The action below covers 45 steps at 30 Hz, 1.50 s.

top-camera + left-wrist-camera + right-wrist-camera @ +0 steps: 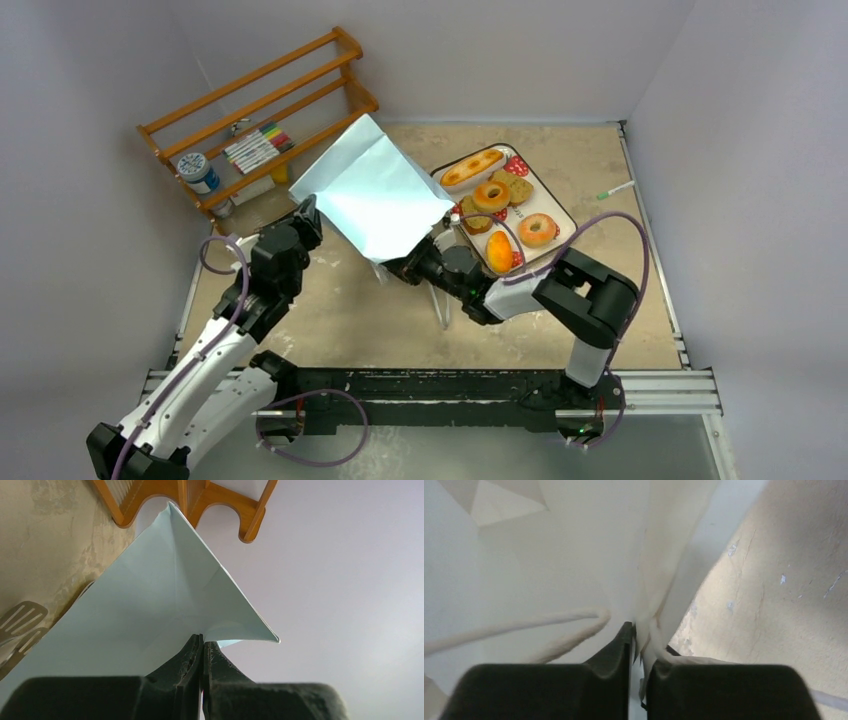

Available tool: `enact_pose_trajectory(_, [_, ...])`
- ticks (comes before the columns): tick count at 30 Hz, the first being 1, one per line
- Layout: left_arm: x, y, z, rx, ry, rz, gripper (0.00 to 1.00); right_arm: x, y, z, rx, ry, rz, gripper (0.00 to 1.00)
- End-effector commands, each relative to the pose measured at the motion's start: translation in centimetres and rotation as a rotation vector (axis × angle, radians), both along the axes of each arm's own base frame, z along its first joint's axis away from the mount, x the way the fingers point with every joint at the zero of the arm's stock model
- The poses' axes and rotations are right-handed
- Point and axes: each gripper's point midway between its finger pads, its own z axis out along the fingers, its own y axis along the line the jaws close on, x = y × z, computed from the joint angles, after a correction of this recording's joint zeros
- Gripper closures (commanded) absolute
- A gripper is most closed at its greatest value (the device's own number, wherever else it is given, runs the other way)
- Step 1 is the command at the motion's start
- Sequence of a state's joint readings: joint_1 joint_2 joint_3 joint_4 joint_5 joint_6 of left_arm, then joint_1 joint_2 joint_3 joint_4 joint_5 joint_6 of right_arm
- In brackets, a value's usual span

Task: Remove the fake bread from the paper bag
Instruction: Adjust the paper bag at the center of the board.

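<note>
The left end effector [202, 640] pinches the bag [375, 195] by an outer fold, the right end effector [639, 630] by its mouth rim (cord handle [574, 616] alongside). The bread [490, 195] lies on the tray [553, 190]. Best tip slowly, mouth lowest, without tearing paper.

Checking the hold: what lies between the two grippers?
The paper bag spans from the left gripper to the right gripper, each pinching an edge; the top view shows it.
</note>
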<state>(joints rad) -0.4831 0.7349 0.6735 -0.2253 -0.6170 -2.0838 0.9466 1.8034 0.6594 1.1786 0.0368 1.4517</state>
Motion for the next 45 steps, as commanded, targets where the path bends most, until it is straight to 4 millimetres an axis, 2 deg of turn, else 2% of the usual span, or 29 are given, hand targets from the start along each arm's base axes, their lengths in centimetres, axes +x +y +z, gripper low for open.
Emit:
enact_pose_trajectory(1, [-0.5, 0.9, 1.7, -0.313, -0.086, 0.061, 1.0, 0.8, -0.4, 4.2, -0.02, -0.075, -0.025, 0.93])
enact_pose_trajectory(4, [-1.2, 2.2, 0.7, -0.3, -0.099, 0.108, 1.0, 0.8, -1.5, 4.2, -0.139, -0.073, -0.032, 0.97])
enact_pose_trajectory(8, [-2.1, 3.3, -1.7, -0.251, -0.075, 0.145, 0.74, 1.7, -3.4, 5.0, -0.314, -0.097, -0.055, 1.0])
enact_pose_trajectory(13, [-2.4, 3.3, -3.8, -0.143, -0.033, 0.125, 0.56, 3.2, -5.3, 5.7, -0.476, -0.123, -0.06, 1.0])
enact_pose_trajectory(15, [-2.4, 2.8, -4.2, -0.102, -0.009, 0.097, 0.52, 4.0, -5.4, 6.8, -0.51, -0.148, -0.057, 1.0])
enact_pose_trajectory(16, [-2.4, 2.6, -4.1, -0.081, 0.0, 0.083, 0.51, 4.5, -5.3, 7.8, -0.526, -0.173, -0.053, 1.0])
enact_pose_trajectory(19, [-2.7, 2.4, -3.9, 0.032, 0.041, 0.049, 0.47, 5.5, -4.7, 9.1, -0.623, -0.224, -0.014, 1.0])
enact_pose_trajectory(22, [-3.5, 3.2, -3.0, 0.182, 0.099, 0.044, 0.44, 6.7, -4.0, 10.3, -0.726, -0.265, 0.029, 1.0])
enact_pose_trajectory(25, [-4.4, 4.3, -1.8, 0.319, 0.152, 0.05, 0.42, 7.4, -3.3, 10.6, -0.835, -0.287, 0.097, 1.0])
enact_pose_trajectory(28, [-5.5, 5.4, -1.1, 0.421, 0.193, 0.059, 0.41, 8.4, -3.2, 9.9, -0.967, -0.292, 0.138, 1.0])
enact_pose_trajectory(34, [-7.2, 7.7, -0.3, 0.608, 0.267, 0.085, 0.41, 7.6, -4.2, 10.4, -1.136, -0.296, 0.17, 1.0])
enact_pose_trajectory(37, [-7.2, 7.7, -0.4, 0.669, 0.287, 0.067, 0.41, 6.7, -4.1, 10.2, -1.21, -0.294, 0.204, 1.0])
enact_pose_trajectory(41, [-6.8, 7.6, 0.0, 0.727, 0.303, 0.053, 0.41, 5.6, -3.2, 10.9, -1.241, -0.304, 0.234, 1.0])
enact_pose_trajectory(44, [-6.8, 7.9, 0.7, 0.776, 0.316, 0.058, 0.4, 4.9, -2.7, 12.2, -1.272, -0.316, 0.243, 1.0])
enact_pose_trajectory(45, [-6.8, 8.0, 0.8, 0.796, 0.325, 0.059, 0.4, 4.9, -2.5, 13.6, -1.26, -0.334, 0.234, 1.0])
